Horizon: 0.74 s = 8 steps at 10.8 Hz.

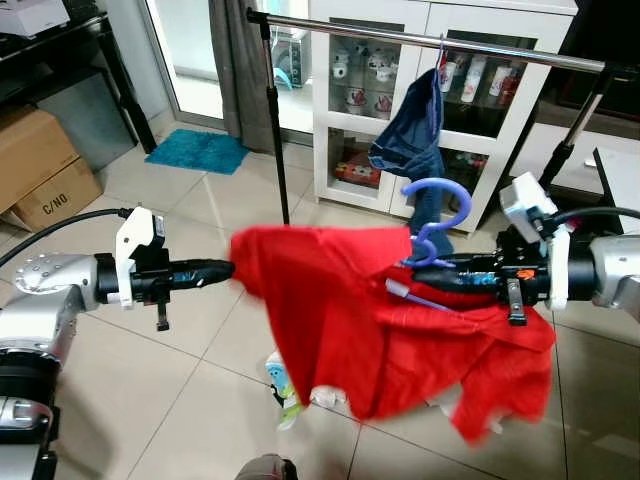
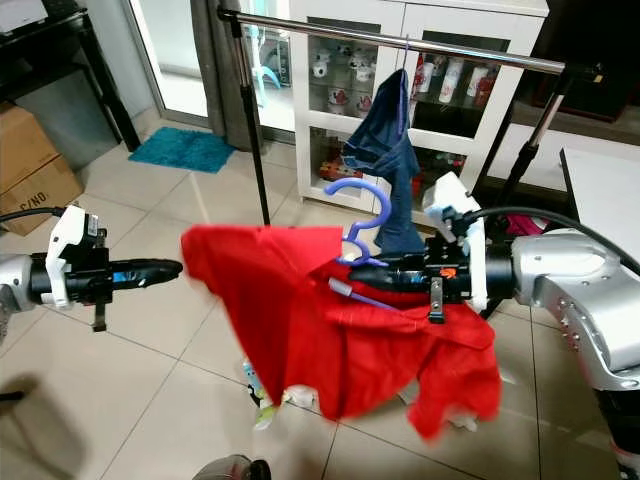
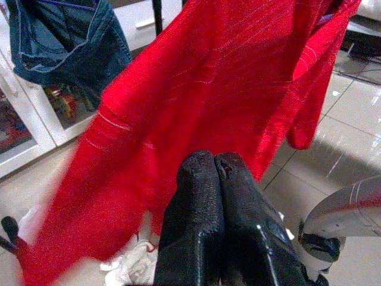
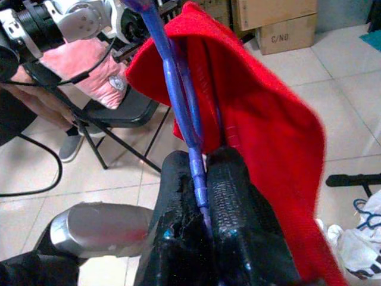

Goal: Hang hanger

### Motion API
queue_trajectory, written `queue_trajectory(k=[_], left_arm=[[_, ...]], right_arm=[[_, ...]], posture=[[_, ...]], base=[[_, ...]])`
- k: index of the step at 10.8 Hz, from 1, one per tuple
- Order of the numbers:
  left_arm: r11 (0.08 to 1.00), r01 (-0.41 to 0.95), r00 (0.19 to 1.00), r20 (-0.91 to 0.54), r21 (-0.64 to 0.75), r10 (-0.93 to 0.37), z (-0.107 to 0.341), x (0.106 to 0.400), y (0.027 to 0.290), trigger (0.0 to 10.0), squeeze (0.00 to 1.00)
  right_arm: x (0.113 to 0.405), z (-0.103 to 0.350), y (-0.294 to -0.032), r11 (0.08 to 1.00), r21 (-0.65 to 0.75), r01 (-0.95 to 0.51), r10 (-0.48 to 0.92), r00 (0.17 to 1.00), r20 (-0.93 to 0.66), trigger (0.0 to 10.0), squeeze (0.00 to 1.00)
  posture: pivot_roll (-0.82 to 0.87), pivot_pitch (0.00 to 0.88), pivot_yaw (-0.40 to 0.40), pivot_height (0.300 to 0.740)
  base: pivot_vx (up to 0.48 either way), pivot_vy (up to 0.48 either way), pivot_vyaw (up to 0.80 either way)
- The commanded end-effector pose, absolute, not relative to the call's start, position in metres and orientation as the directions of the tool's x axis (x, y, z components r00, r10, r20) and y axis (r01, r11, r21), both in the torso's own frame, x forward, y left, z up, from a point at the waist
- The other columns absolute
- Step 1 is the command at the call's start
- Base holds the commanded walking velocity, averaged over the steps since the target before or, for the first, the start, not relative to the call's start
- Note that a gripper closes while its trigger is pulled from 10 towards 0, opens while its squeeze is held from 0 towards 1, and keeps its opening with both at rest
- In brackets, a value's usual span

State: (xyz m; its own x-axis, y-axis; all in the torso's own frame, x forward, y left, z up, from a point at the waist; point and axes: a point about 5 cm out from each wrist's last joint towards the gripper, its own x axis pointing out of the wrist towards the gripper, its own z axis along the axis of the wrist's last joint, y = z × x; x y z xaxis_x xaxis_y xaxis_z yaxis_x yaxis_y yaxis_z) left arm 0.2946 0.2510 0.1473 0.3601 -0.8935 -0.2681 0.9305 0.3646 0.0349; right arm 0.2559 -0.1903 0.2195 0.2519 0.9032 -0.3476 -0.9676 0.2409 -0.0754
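A purple hanger [image 1: 441, 204] carries a red shirt [image 1: 340, 320], its hook pointing up, below the metal rail [image 1: 420, 40] of a clothes rack. My right gripper [image 1: 425, 268] is shut on the hanger's neck, and the wrist view shows the purple hanger [image 4: 196, 155] pinched between the fingers [image 4: 229, 196]. My left gripper [image 1: 226, 268] is level with the shirt's left shoulder, its tips at the cloth's edge. In the left wrist view its fingers [image 3: 199, 196] are pressed together with the red shirt [image 3: 196, 101] just beyond them. A blue denim garment [image 1: 415, 130] hangs on the rail.
The rack's black upright [image 1: 275, 130] stands behind the shirt. A white glass-door cabinet [image 1: 350, 90] is behind the rack. Cardboard boxes [image 1: 40, 165] and a teal mat [image 1: 200, 150] lie to the left. Loose clothes [image 1: 290, 385] are on the floor below. A person's legs are near a folding chair [image 4: 113, 113].
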Motion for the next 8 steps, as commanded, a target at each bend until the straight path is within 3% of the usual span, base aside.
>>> queue_trajectory(k=[1,5,8], left_arm=[[0.379,0.923,0.383,-0.254,0.065,-0.888,0.154,0.299,0.252,0.0,0.0],[0.422,0.899,0.438,-0.234,0.115,-0.868,0.16,0.304,0.255,0.0,0.0],[0.472,0.868,0.494,-0.17,0.154,-0.853,0.194,0.293,0.275,0.0,0.0]], right_arm=[[0.254,0.232,-0.187,0.206,-0.124,-0.971,0.919,0.235,-0.317,10.0,0.0],[0.256,0.231,-0.188,0.225,-0.12,-0.967,0.914,0.252,-0.318,10.0,0.0],[0.266,0.218,-0.198,0.343,-0.129,-0.93,0.852,0.366,-0.375,10.0,0.0]], posture=[[-0.05,0.0,0.054,0.74],[-0.05,0.0,0.056,0.74],[-0.04,0.0,0.059,0.74]], base=[[0.0,0.0,0.0],[0.0,0.0,0.0],[0.0,0.0,0.0]])
